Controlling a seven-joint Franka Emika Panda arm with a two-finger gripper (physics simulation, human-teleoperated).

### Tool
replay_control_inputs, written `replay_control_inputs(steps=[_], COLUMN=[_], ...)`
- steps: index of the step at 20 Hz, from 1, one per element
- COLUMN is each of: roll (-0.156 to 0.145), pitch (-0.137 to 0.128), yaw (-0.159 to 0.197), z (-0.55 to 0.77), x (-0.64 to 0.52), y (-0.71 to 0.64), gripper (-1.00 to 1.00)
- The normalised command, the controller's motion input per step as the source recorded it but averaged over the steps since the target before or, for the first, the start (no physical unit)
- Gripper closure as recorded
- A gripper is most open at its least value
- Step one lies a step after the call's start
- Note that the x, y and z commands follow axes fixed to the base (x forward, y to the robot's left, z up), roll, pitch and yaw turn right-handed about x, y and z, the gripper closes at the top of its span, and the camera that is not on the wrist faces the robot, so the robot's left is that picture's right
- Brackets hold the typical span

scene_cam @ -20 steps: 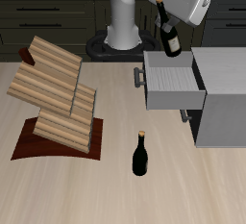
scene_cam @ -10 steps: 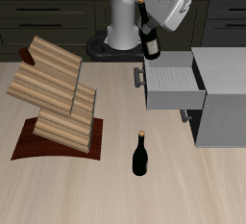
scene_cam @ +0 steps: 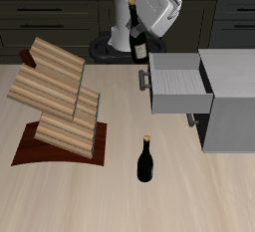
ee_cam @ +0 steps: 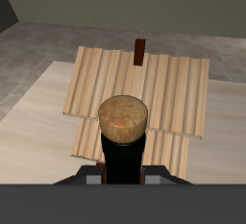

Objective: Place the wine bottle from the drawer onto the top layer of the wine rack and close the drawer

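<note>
The gripper (scene_cam: pixel 142 29) is pinching the wine bottle (scene_cam: pixel 138 43) and holds it in the air, above the back edge of the tabletop (scene_cam: pixel 120 191). The bottle hangs almost upright, with its cork upward, and it touches nothing except the gripper. In the wrist view the tan cork (ee_cam: pixel 123 115) is very near the camera, and the dark body of the wine bottle (ee_cam: pixel 123 165) goes down between the fingers, whose tips are hardly visible.

The drawer (scene_cam: pixel 179 85) is pulled out of the grey cabinet (scene_cam: pixel 231 102) and stands open, with its ridged inside visible and its dark bar handle (scene_cam: pixel 143 80) on the front. The held bottle is just beside the handle side of the drawer, farther back and higher.

The wine rack (scene_cam: pixel 58 97) stands on its dark reddish-brown base board (scene_cam: pixel 40 154) at the opposite side of the tabletop, well apart from the gripper. Its top layer (scene_cam: pixel 50 65) is tilted and no bottle lies on it. In the wrist view the slatted wood of the wine rack (ee_cam: pixel 144 84) appears behind the cork.

A second, identical bottle (scene_cam: pixel 145 161) stands upright on the tabletop near the front edge, between the rack and the cabinet.
</note>
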Motion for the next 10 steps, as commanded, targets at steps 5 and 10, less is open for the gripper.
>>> replay_control_inputs(steps=[5,10], roll=[-0.026,-0.025], pitch=[0.032,0.034], yaw=[-0.039,-0.043], z=[-0.14,-0.11], x=[0.08,0.09], y=[-0.14,-0.13], gripper=[1.00,1.00])
